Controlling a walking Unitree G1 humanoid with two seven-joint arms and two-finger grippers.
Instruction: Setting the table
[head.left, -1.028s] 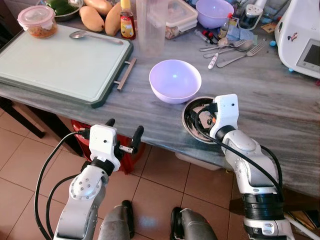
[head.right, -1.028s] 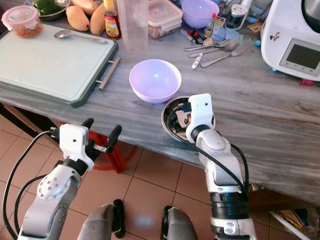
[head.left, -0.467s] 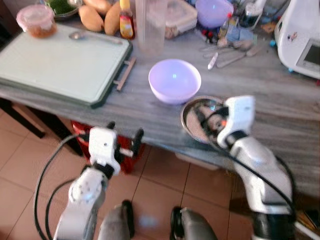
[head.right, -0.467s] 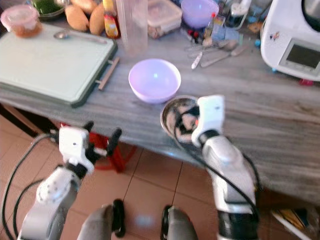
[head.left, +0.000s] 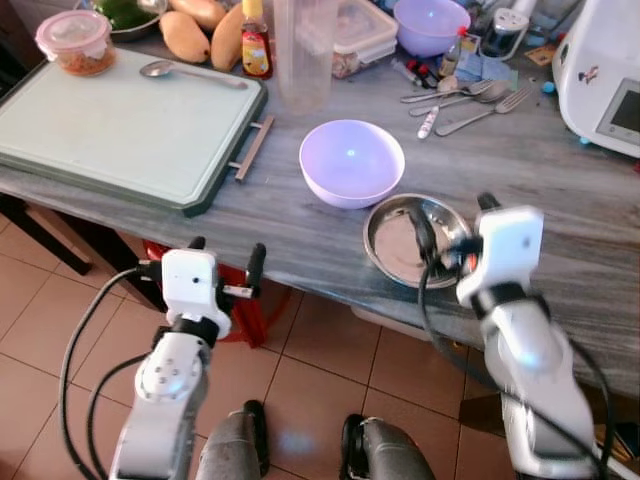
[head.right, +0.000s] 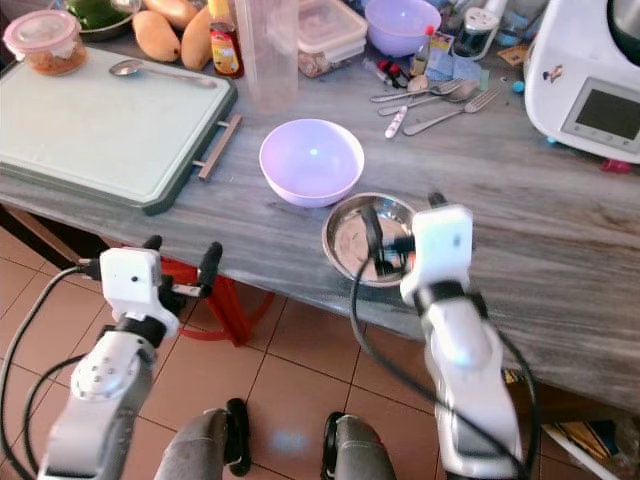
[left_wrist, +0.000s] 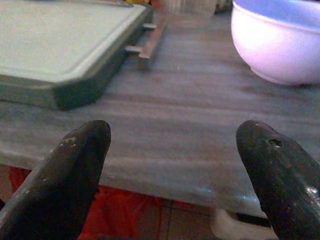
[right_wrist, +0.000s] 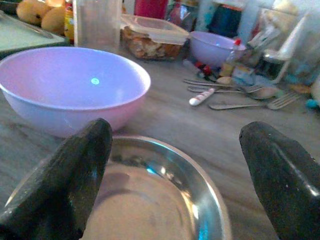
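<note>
A shallow steel bowl (head.left: 400, 250) rests near the front edge of the grey table (head.left: 300, 225), just in front of a pale purple bowl (head.left: 352, 162). My right gripper (head.left: 456, 222) hovers open at the steel bowl's right rim, holding nothing. In the right wrist view its fingertips (right_wrist: 62, 182) frame the steel bowl (right_wrist: 150, 200), with the purple bowl (right_wrist: 70, 85) behind. My left gripper (head.left: 226, 258) hangs open and empty just in front of the table's front edge. The left wrist view looks across the table edge past its fingers (left_wrist: 70, 175) toward the purple bowl (left_wrist: 280, 45).
A green tray (head.left: 110, 125) with a spoon (head.left: 165, 69) and a lidded container (head.left: 75, 40) fills the table's left. Loose cutlery (head.left: 465, 100), a clear jug (head.left: 302, 55), a small purple bowl (head.left: 428, 22) and a white appliance (head.left: 605, 70) stand at the back. A red stool (head.left: 235, 300) sits under the table.
My right gripper has drawn back to the right, off the steel bowl, which stays on the table. My left gripper has shifted slightly left.
</note>
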